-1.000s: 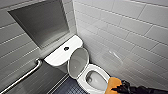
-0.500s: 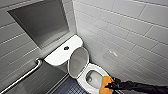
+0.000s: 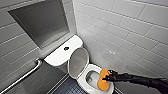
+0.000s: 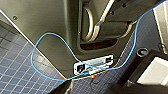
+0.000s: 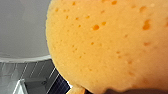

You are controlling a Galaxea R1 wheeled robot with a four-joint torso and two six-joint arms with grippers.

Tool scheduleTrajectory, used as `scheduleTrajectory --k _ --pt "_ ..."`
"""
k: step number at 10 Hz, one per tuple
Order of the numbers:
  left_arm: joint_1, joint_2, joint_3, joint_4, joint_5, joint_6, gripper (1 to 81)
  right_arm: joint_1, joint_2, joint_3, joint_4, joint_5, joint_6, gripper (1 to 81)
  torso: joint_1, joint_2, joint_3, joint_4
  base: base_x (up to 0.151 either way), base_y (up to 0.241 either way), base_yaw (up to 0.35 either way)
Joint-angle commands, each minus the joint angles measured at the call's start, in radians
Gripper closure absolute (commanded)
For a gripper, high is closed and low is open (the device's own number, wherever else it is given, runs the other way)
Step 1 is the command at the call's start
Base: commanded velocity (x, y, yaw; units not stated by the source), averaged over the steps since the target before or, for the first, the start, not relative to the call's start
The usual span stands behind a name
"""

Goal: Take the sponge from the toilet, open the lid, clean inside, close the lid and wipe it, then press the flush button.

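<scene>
Clamps soft orange oblong sponge (image 3: 103, 82) in black right pincer (image 3: 107, 78), long axis dropping at glossy white ceramic toilet (image 3: 83, 79) front rim, hollow lying tankward.

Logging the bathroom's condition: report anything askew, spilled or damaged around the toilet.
Nothing stands out. The toilet has its lid raised, the flush button looks intact, and the right gripper holds the sponge at the bowl's rim. No spill shows on the floor tiles.

The sponge (image 3: 103, 80) hides part of the toilet (image 3: 78, 62) rim; the lower edge crops the bowl's front
</scene>
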Motion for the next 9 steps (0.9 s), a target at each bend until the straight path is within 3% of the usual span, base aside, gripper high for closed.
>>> scheduleTrajectory --k 1,2,6,7,9 --pt "0.030 -0.009 0.011 -0.004 0.086 0.006 1.0 0.125 0.020 0.005 0.031 -0.040 0.003 81.1 0.063 -0.098 0.000 0.000 0.000 0.000 0.000" --pt "0.030 -0.009 0.011 -0.005 0.086 0.006 1.0 0.125 0.033 -0.001 0.028 -0.040 0.003 81.1 0.018 -0.030 0.000 0.000 0.000 0.000 0.000" --pt "0.036 -0.009 0.011 -0.005 0.086 0.006 1.0 0.140 0.056 -0.021 0.026 -0.028 0.017 81.1 0.055 -0.089 -0.119 0.000 0.000 0.000 0.000" --pt "0.036 -0.007 0.011 -0.005 0.086 0.004 1.0 0.154 0.056 -0.021 0.026 -0.028 0.017 81.1 0.055 -0.090 -0.097 0.000 0.000 0.000 0.000" --pt "0.036 -0.004 0.011 -0.005 0.086 0.004 1.0 0.185 0.069 -0.036 0.028 -0.032 0.018 81.1 0.057 -0.090 -0.103 0.000 0.000 0.000 0.000"
